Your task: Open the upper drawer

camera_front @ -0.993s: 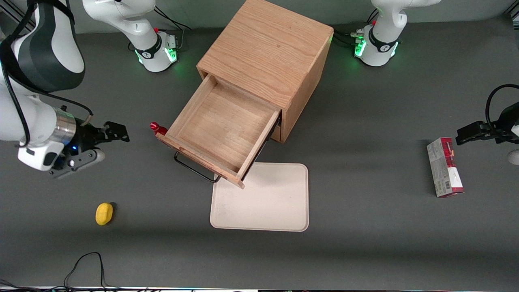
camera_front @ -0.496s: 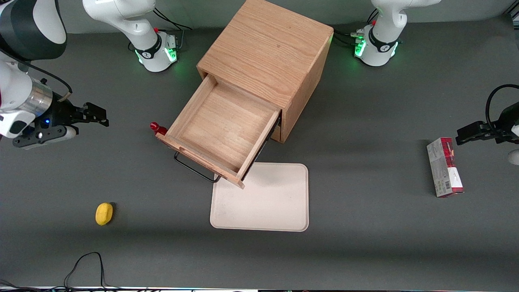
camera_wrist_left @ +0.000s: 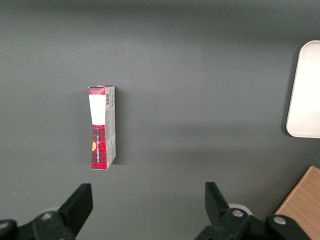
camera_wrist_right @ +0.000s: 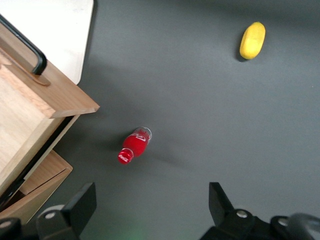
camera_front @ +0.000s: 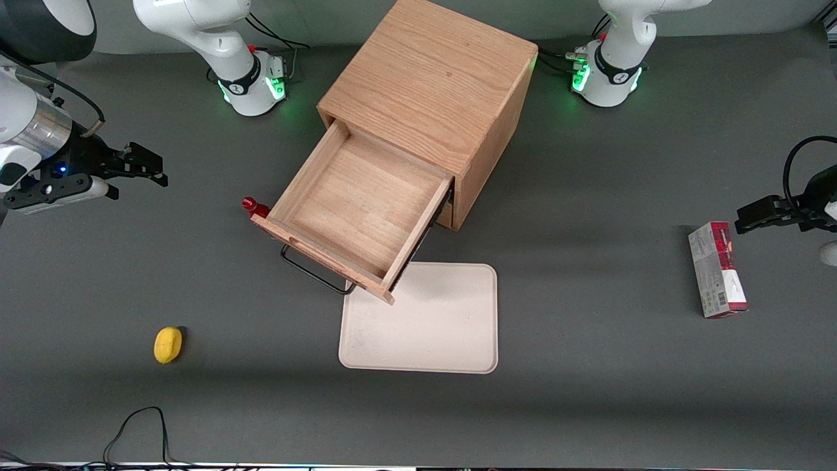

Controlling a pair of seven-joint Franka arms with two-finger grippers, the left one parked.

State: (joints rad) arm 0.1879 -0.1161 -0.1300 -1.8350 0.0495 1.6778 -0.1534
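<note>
The oak cabinet (camera_front: 431, 91) stands at the middle of the table. Its upper drawer (camera_front: 356, 209) is pulled far out and shows an empty wooden inside; its long black wire handle (camera_front: 312, 273) sits on its front. The drawer (camera_wrist_right: 30, 115) and handle (camera_wrist_right: 25, 50) also show in the right wrist view. The lower drawer is mostly hidden under it. My right gripper (camera_front: 147, 170) is open and empty, high above the table toward the working arm's end, well away from the handle. Its fingers (camera_wrist_right: 80, 205) stand wide apart.
A red bottle (camera_front: 254, 207) lies beside the open drawer, also in the right wrist view (camera_wrist_right: 135, 145). A yellow lemon (camera_front: 167, 344) lies nearer the front camera. A cream tray (camera_front: 422, 320) lies in front of the cabinet. A red-and-white box (camera_front: 716, 269) lies toward the parked arm's end.
My right gripper has moved away from the drawer, farther from the front camera and toward the working arm's end. The drawer stays pulled out.
</note>
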